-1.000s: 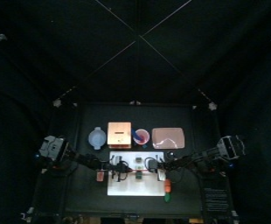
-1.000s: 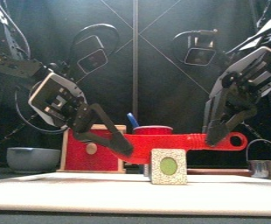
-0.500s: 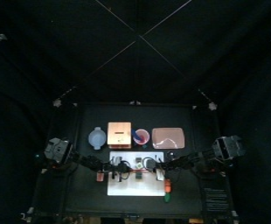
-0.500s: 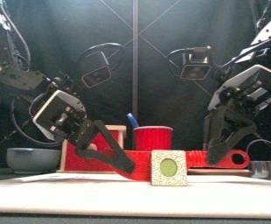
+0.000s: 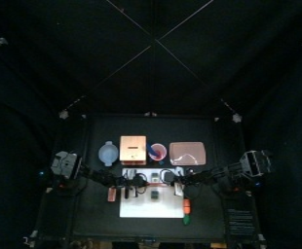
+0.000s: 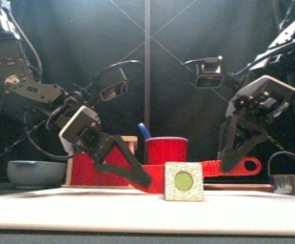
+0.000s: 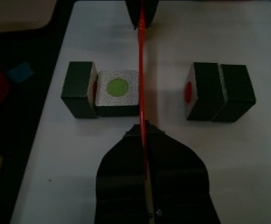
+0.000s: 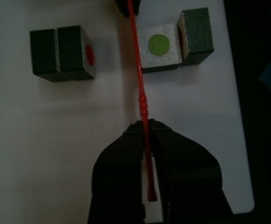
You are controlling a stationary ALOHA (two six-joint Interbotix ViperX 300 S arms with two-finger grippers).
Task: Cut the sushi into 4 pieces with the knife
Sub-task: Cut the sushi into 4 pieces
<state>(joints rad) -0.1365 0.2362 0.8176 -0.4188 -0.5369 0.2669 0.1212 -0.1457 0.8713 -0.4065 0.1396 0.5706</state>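
Both grippers hold one red toy knife level across the white cutting board. My left gripper is shut on its blade end and my right gripper on its handle end. In the left wrist view the red knife runs down the gap between two groups of dark green sushi: a group with a green-centred face and a two-block group with a red-centred face. The right wrist view shows the same gap, with the knife between the red-faced blocks and the green-centred group. From the front, the green-centred piece stands before the blade.
Behind the board stand the blue-grey bowl, the wooden box with a red drawer front, the red cup holding a blue knife, and the pink tray. A metal cutter sits at the right.
Both grippers have come down together with the red knife, from above the sushi to low over the board behind the front piece. The front piece has not shifted.
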